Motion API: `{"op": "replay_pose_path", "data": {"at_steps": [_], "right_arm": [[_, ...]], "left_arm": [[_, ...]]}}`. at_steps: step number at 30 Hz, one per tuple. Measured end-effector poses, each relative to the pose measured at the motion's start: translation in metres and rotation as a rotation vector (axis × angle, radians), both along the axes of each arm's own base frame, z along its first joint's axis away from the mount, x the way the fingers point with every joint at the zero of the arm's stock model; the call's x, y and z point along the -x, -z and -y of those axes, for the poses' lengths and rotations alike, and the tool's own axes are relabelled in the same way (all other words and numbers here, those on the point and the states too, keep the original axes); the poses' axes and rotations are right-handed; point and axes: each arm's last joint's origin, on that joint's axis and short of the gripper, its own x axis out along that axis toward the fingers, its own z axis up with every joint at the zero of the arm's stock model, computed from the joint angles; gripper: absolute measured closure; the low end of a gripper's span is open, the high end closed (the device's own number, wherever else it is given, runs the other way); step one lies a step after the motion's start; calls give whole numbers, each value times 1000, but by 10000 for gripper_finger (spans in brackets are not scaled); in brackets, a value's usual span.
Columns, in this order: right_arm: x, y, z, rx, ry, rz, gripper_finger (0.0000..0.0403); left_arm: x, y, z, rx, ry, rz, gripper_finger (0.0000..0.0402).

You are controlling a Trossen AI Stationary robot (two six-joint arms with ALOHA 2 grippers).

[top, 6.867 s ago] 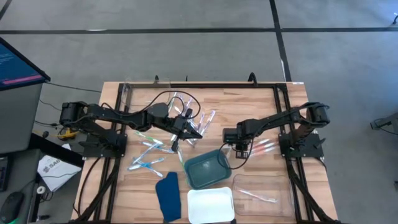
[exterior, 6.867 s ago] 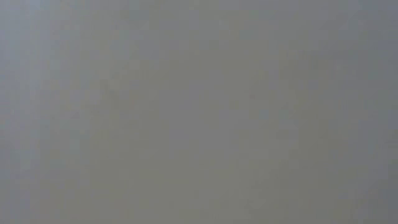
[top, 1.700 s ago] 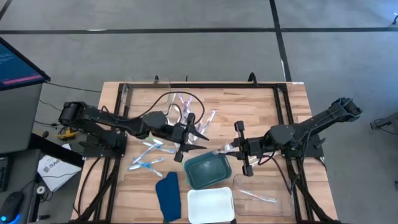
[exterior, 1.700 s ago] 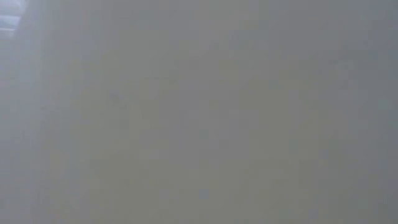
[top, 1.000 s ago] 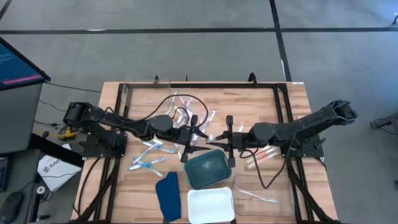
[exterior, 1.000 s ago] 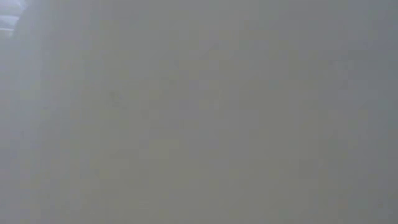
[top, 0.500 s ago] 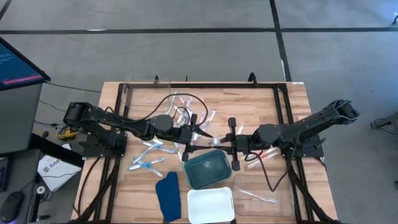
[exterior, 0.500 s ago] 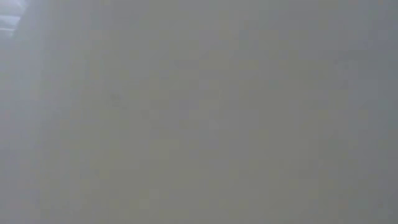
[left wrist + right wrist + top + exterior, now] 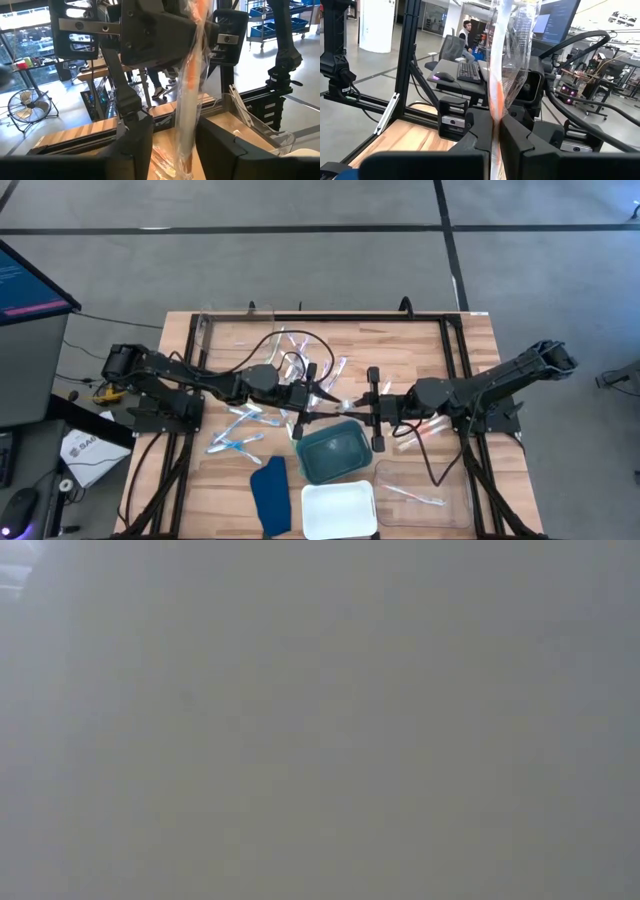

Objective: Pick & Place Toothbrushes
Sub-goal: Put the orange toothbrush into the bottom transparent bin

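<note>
Above the middle of the bench (image 9: 420, 350), the right claw (image 9: 496, 131) was clamped on an orange wrapped toothbrush (image 9: 496, 75); the left claw (image 9: 172, 145) stood apart around its other end, fingers (image 9: 135, 140) either side.

A wooden table (image 9: 420, 345) carries a teal tray (image 9: 333, 453), a white tray (image 9: 338, 510), two clear trays (image 9: 425, 485) and a dark blue cloth (image 9: 269, 493). A monitor (image 9: 25, 285) stands off its left edge. A person (image 9: 465, 31) sits at a desk beyond.

Four trays are counted: one teal tray (image 9: 334, 452), one white tray (image 9: 338, 511), two clear trays (image 9: 455, 478); one dark blue cloth (image 9: 270, 495).
</note>
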Motion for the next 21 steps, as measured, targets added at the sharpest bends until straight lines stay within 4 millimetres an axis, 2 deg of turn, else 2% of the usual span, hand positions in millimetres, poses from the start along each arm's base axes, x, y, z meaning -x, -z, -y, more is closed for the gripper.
{"op": "replay_pose_path", "data": {"at_steps": [14,21], "right_arm": [[0,1,0,27,4,-10,383],[0,1,-1,29,-1,-14,350]], "left_arm": [[0,2,0,2,1,-19,385],[0,4,0,32,11,-44,371]]}}
